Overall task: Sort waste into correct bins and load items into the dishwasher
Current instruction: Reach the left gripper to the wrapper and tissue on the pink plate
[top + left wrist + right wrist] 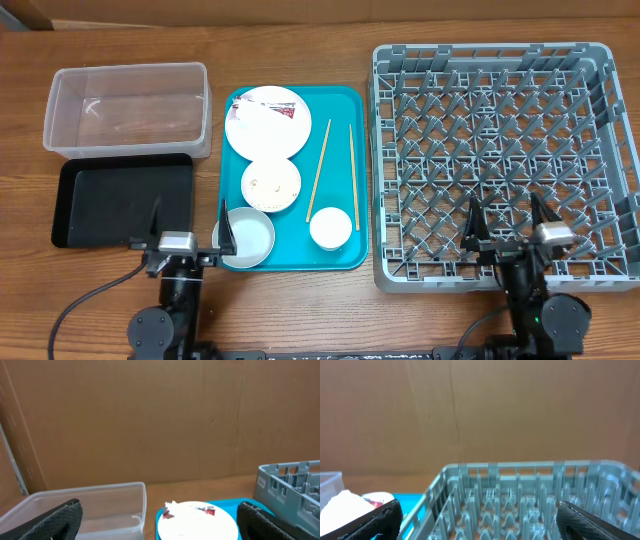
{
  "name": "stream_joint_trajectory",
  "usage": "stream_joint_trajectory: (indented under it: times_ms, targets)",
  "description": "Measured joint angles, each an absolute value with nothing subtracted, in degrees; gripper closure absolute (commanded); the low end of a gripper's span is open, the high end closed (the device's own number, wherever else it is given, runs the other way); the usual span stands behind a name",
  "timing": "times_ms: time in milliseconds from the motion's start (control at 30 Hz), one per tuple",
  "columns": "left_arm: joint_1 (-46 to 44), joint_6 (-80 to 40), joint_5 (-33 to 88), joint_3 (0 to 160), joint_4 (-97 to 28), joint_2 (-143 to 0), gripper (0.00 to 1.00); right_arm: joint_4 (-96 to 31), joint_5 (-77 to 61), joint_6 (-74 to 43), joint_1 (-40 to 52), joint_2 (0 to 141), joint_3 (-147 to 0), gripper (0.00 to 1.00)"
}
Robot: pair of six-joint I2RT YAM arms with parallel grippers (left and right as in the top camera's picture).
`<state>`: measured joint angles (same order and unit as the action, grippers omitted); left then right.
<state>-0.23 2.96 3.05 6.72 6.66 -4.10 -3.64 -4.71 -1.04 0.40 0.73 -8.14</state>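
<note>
On the teal tray [345, 170] lie a round white plate [262, 128] with a napkin and a red wrapper [287, 114], a white bowl [271, 184] with food scraps, a pale grey bowl [250, 240], a small white cup [331, 228] and two chopsticks [319, 168]. The clear tub [128, 108] and black tray [118, 200] are at the left. The grey dish rack [505, 160] is at the right. My left gripper [191, 238] is open at the tray's near left corner. My right gripper [508, 225] is open over the rack's near edge. The plate also shows in the left wrist view [196, 521].
A brown cardboard wall [150, 420] stands behind the table. The left wrist view shows the clear tub [90, 507] and a rack corner [290, 482]. The right wrist view shows the rack [530, 500] with its upright pegs.
</note>
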Motion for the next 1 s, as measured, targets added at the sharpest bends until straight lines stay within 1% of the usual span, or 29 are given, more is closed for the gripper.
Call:
stream_joint_trajectory:
  times_ms: [233,333,433,500,667,1000]
  targets:
    - [-0.2,2.9,4.6,14.3,7.4,-16.5,0.00,-3.7,-4.7,0.0,0.4,0.8,-10.6,0.00]
    - [-0.2,3.0,6.4,20.3,6.8,-24.4,0.00,-5.1,-4.9,0.0,0.4,1.9,-11.8,0.00]
    - [-0.2,3.0,8.8,29.0,3.0,-33.7,0.00,-8.2,-5.1,0.0,0.4,4.9,-14.7,0.00]
    - [-0.2,3.0,10.4,35.8,-0.9,-40.1,0.00,-10.2,-5.1,0.1,0.4,7.7,-17.3,0.00]
    - [-0.9,4.7,13.0,56.2,-16.4,-57.9,0.00,-17.2,-5.1,1.1,0.4,18.0,-27.1,0.00]
    - [-8.0,15.0,14.4,101.1,-50.7,-93.0,0.00,-30.3,-10.1,1.6,0.4,42.6,-49.4,0.00]
